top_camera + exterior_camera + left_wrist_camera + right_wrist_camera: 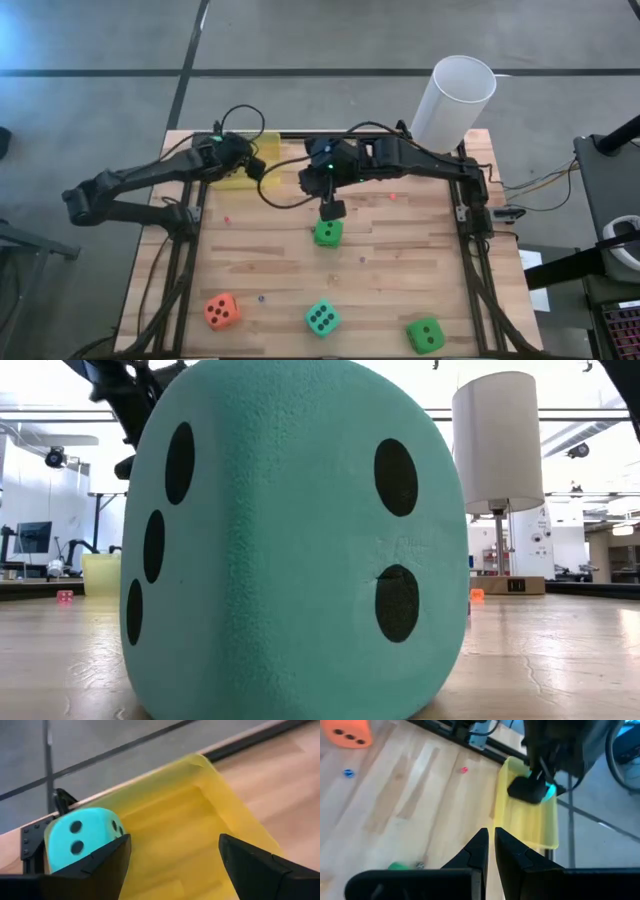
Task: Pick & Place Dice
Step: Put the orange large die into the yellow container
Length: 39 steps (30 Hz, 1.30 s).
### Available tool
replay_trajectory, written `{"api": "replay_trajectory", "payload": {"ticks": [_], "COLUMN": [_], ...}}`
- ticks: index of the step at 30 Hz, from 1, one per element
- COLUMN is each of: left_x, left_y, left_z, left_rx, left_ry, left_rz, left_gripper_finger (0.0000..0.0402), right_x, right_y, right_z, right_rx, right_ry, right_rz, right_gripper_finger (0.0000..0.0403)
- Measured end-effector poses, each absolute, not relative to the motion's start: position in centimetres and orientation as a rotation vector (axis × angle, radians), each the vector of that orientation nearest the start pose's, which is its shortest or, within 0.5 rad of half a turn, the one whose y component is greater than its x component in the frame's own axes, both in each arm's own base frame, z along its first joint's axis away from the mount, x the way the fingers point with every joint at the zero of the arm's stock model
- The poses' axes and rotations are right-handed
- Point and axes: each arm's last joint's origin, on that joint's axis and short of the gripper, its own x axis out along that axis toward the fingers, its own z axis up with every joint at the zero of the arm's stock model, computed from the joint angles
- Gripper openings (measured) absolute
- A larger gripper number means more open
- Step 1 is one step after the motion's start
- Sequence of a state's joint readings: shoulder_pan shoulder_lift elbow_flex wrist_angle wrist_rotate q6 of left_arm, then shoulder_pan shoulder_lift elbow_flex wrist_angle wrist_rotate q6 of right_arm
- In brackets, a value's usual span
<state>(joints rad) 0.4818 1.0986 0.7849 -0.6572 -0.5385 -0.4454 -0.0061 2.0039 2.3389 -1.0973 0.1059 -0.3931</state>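
Note:
My left gripper (172, 857) stands open above the translucent yellow tray (200, 820) at the table's far left. A teal die (82, 837) lies in the tray's corner, just beyond one finger and outside the gap. My right gripper (490, 842) is shut and empty, hovering over a green die (327, 234) near the table's middle. Along the near edge rest an orange-red die (221, 311), a second teal die (321, 318) and another green die (425, 335). That near teal die (300, 540) fills most of the low view.
A tall white cylinder (455, 100) stands at the table's far right corner. Black frame rails (470, 215) run along both table sides and the far edge. Tiny coloured bits (464, 769) lie scattered on the wood. Bare wood lies between the middle die and the near row.

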Motion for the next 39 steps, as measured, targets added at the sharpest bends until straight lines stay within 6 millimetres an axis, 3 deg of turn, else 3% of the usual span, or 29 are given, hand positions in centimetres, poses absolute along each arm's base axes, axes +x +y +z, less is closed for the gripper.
{"api": "replay_trajectory", "payload": {"ticks": [5,9,16,19,27,39], "left_x": [16.9,16.9,16.7,16.5,15.8,14.3], "left_y": [7.9,5.7,2.3,0.8,-3.2,-8.2], "left_z": [25.3,25.8,26.2,26.1,26.0,26.0], "left_rx": [-0.327,-0.316,-0.293,-0.321,-0.366,-0.558], "left_ry": [0.805,0.796,0.821,0.847,0.911,1.017], "left_rz": [0.993,0.857,0.648,0.573,0.349,0.086], "left_gripper_finger": [0.0295,0.0290,0.0285,0.0287,0.0287,0.0294], "right_x": [39.2,37.9,36.6,36.1,33.3,30.0], "right_y": [0.5,1.4,3.4,4.4,6.7,7.2], "right_z": [42.4,42.0,39.9,38.0,35.0,31.8], "right_rx": [-0.380,-0.358,-0.324,-0.325,-0.279,-0.161], "right_ry": [0.800,0.835,0.806,0.812,0.757,0.652], "right_rz": [0.059,0.074,0.097,0.122,0.160,0.149], "right_gripper_finger": [0.0028,0.0028,0.0028,0.0028,0.0028,0.0028]}}
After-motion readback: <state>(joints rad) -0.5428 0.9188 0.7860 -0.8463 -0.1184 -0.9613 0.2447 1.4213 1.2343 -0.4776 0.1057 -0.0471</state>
